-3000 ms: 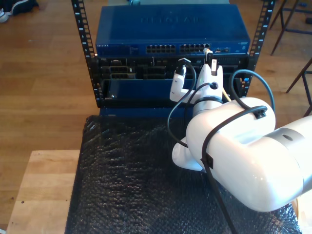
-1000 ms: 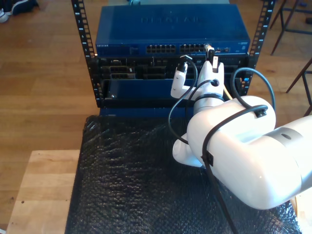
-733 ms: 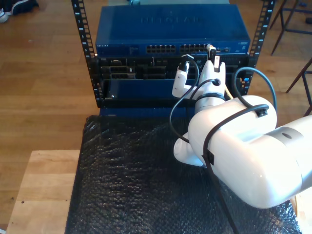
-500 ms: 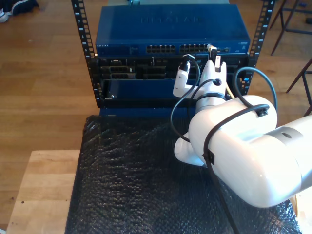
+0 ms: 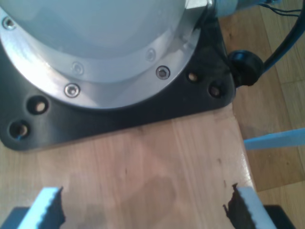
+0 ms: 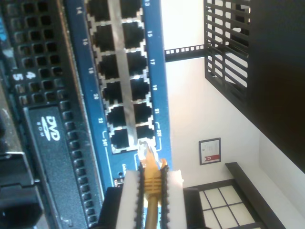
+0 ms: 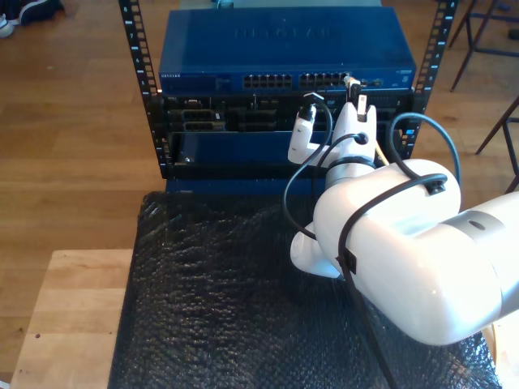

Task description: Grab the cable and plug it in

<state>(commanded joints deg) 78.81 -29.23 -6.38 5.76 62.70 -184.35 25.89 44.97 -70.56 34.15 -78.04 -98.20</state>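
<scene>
Yellow cable [image 6: 151, 191] runs up between the two white fingers [image 6: 128, 200] of my second claw [image 6: 150, 183], which is pinching it just behind its clear plug [image 6: 146, 151]. The plug tip pokes out beyond the fingers and sits right at the last port in the row on the blue network switch [image 6: 157, 81], at the port's mouth; whether it has actually entered is hard to tell from this angle. In the exterior view, my second claw [image 7: 354, 96] reaches to the far side of the scene, up against the switch [image 7: 284, 49] front near the exterior view's right end of the port rows, and a short length of the cable [image 7: 376, 154] shows just beside the white arm [image 7: 389, 251]. That arm stretches over black bubble-textured padding [image 7: 211, 300] on the wooden bench [image 7: 69, 316].

My first claw [image 5: 143, 210] is spread wide, its two ridged fingers [image 5: 47, 205] well apart with nothing between them, hovering over pale wood close to a black base plate [image 5: 143, 107] carrying a round metal arm base [image 5: 95, 43].
</scene>
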